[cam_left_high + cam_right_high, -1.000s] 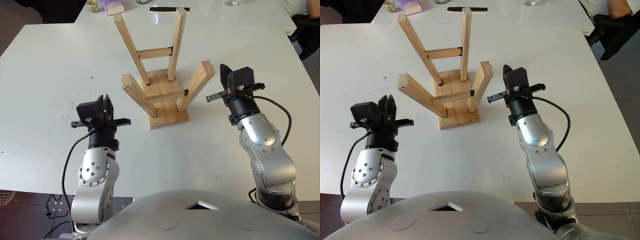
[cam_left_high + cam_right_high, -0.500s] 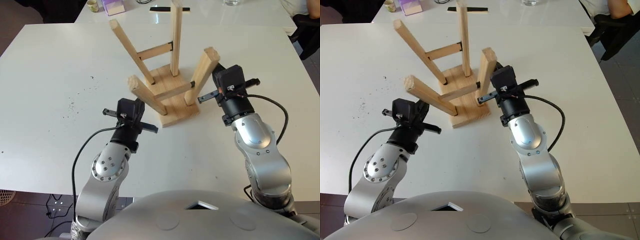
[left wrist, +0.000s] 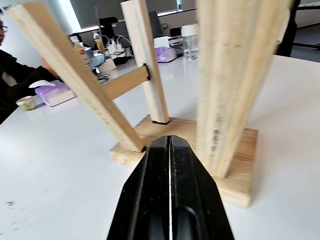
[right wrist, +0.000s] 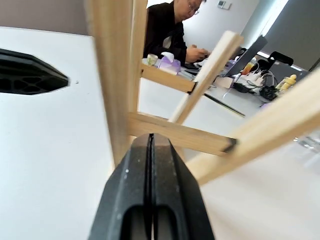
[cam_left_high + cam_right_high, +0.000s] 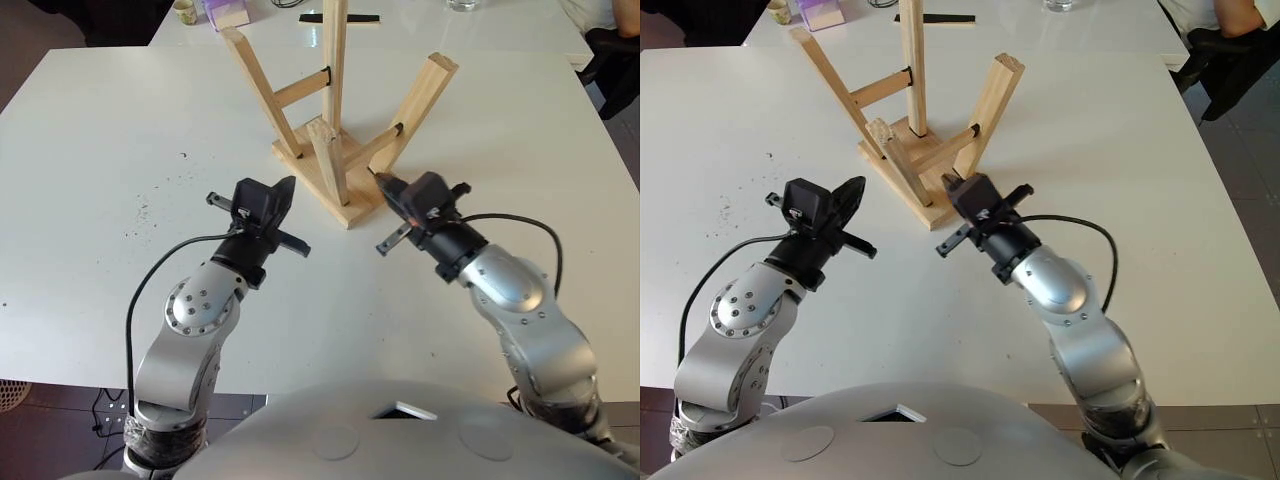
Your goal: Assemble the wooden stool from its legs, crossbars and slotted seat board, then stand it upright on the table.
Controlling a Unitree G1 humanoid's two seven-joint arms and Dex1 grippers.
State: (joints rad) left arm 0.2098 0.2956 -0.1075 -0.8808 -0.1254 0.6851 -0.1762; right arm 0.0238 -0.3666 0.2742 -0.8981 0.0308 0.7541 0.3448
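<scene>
Left eye view, read from my left side across. My left gripper [image 5: 287, 186] hovers just beside the stool's [image 5: 330, 160] near-left corner. Its black fingers are pressed flat together on nothing, and the left wrist view confirms no gap.

The stool sits inverted on the white table [image 5: 100, 150], toward the far middle. Its slotted seat board [image 5: 355, 207] lies flat on the surface, four legs [image 5: 258, 88] splay upward, and crossbars [image 5: 300, 92] bridge them. All parts are pale, square-sawn bare wood, and the board's face shows fine parallel lines.

My right gripper [image 5: 382, 180] is likewise clenched and empty, tips near the board's right edge. Contact I cannot confirm.

Judgement: assembly appears complete, and the step in hand is righting. The next move calls for both grippers to part, seize opposite legs, and turn the stool over without loosening the joints.
</scene>
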